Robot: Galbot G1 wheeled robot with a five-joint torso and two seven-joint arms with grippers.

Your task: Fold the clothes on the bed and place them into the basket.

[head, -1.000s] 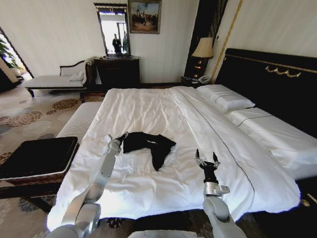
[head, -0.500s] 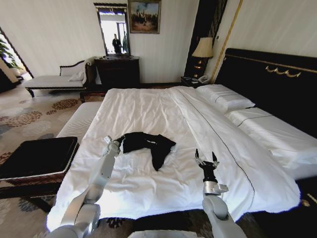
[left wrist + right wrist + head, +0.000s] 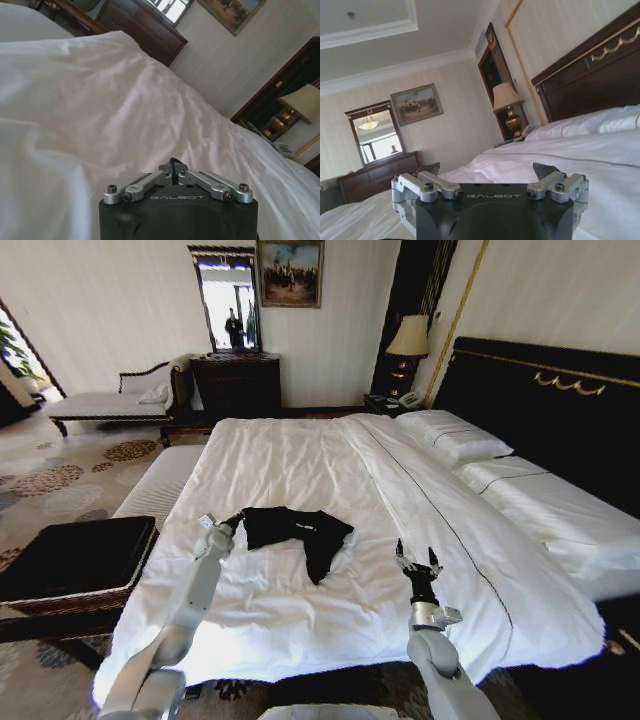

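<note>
The clothes, one crumpled black T-shirt (image 3: 300, 532), lie on the white bed (image 3: 300, 455) a little left of its middle. My left gripper (image 3: 236, 521) is at the shirt's left edge and is shut on the fabric there. In the left wrist view, the left gripper (image 3: 172, 168) has its fingers pressed together over rumpled sheet. My right gripper (image 3: 417, 560) is held level and open above the bed's front right part, well apart from the shirt. The right wrist view shows the right gripper (image 3: 487, 174) holding nothing. The black basket (image 3: 75, 558) stands on a dark wooden bench left of the bed.
A white-cushioned bench (image 3: 160, 485) runs along the bed's left side, behind the basket. Pillows (image 3: 455, 436) and a tall black headboard (image 3: 545, 405) are at the right. A dresser (image 3: 238, 383), a lamp (image 3: 410, 338) and a chaise (image 3: 110, 400) stand at the far wall.
My left gripper has drawn back to the left, toward the bed's left edge, and the shirt's left edge has shifted slightly with it. The right arm has barely moved.
</note>
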